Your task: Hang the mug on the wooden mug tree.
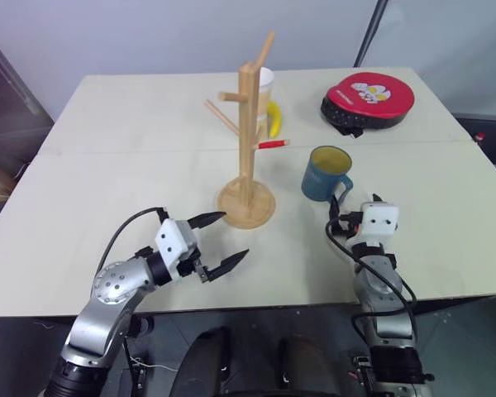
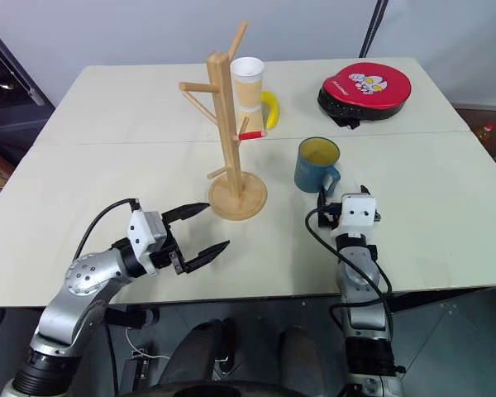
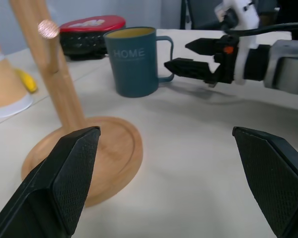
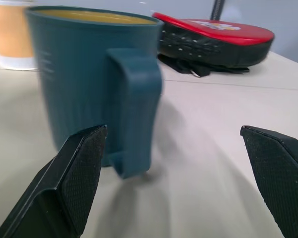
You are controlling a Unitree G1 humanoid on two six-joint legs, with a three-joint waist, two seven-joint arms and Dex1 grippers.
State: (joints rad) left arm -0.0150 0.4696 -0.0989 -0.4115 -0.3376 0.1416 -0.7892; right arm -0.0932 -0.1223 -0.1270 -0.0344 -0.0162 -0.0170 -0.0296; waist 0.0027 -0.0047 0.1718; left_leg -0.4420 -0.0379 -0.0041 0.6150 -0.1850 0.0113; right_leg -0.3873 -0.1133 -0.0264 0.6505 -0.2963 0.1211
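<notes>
Teal mug (image 4: 89, 79) stands upright on the table (image 1: 107, 198), just ahead of the right gripper (image 3: 193, 57), whose fingers are spread wide and hold nothing; the handle faces them. The left gripper (image 1: 223, 242) is also wide open and empty, with the tree's (image 1: 248, 141) wooden base just beyond its fingertips.

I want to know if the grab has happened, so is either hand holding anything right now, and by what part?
Nothing is held. The right hand is open just short of the mug handle, and the left hand is open near the mug tree base.
</notes>
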